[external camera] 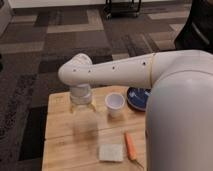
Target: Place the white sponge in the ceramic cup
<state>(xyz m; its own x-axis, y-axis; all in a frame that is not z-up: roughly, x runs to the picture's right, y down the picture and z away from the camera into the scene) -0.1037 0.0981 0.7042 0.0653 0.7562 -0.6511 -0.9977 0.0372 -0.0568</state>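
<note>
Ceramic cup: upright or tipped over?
Upright: the ceramic cup stands on its base, rim upward. The tool hangs beside it, not touching.

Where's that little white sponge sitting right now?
The white sponge lies at the front edge of the table, just left of the carrot and nearer the camera than the ceramic cup; the gripper hangs above the table behind it, leftward.

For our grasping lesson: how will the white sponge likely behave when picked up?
The sponge lies flat with soft edges, so it is probably light and squashy. Being flat, it should not roll. The tool hangs above the table, beside the cup.
</note>
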